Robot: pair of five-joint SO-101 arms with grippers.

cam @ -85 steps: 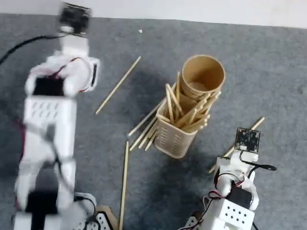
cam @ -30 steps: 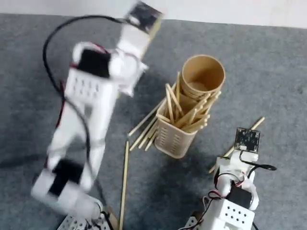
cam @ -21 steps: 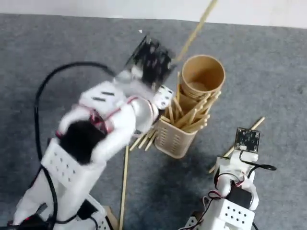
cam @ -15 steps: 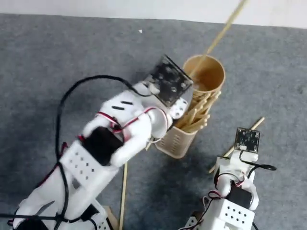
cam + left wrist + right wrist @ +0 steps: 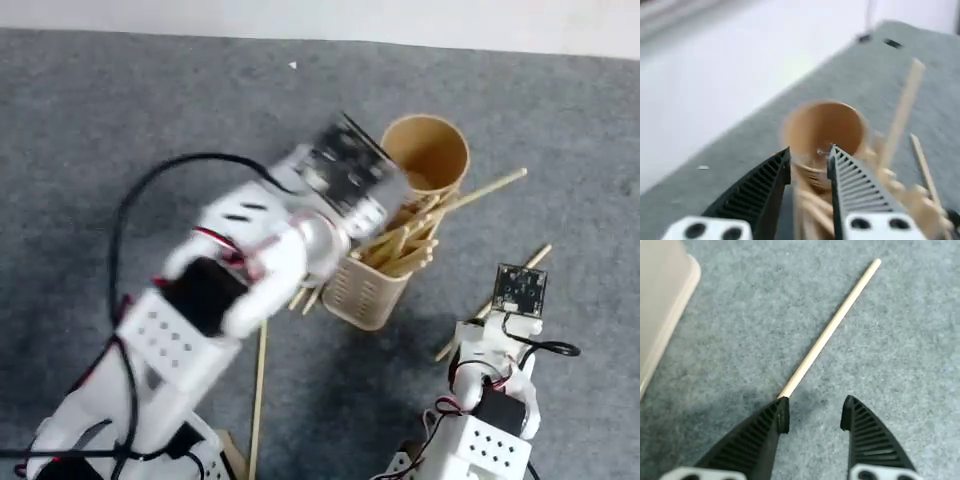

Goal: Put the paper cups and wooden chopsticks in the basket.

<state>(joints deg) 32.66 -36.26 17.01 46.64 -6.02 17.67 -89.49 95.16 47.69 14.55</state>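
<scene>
left pincer (image 5: 809,165), right pincer (image 5: 815,415) spread; left arm (image 5: 250,260) covers basket (image 5: 365,290), seemingly its rim.

Bright, even, diffuse light throughout. Soft shadows on mat (image 5: 100,120) beside basket (image 5: 365,290) and under left arm (image 5: 230,270). Faint shadow beside right gripper (image 5: 812,417). Wall (image 5: 715,65) washed-out white in left wrist view.

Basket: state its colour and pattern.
The basket is cream-beige, with slotted sides; it shows best in the high view.
</scene>
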